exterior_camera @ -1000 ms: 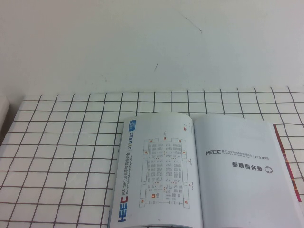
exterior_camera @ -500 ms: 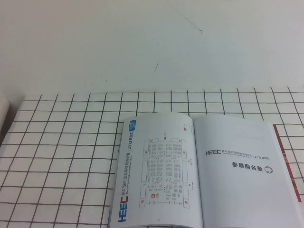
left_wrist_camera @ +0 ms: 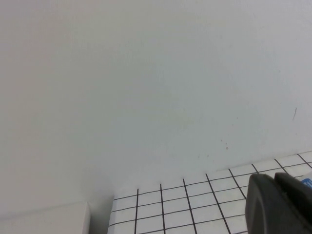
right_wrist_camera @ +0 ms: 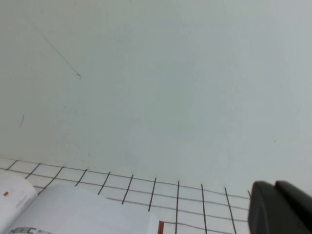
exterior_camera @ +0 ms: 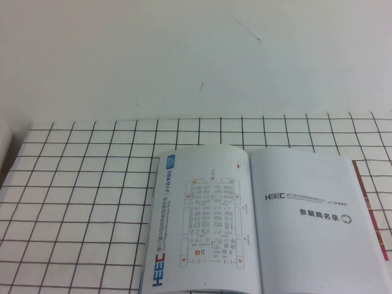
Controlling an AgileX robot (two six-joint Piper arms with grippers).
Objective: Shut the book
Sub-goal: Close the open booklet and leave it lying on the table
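On the near right part of the gridded mat (exterior_camera: 79,202), the book (exterior_camera: 257,220) lies open with its pages up, the near edge running out of view. The left gripper (left_wrist_camera: 275,190), pads pressed together, hangs over the mat near the book's left page. The right gripper (right_wrist_camera: 276,195), likewise clenched, hangs near its right edge.

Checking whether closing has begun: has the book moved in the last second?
No. The book lies against the same lines of the grid cloth. The left hand and right hand show only in their wrist views, not touching it.
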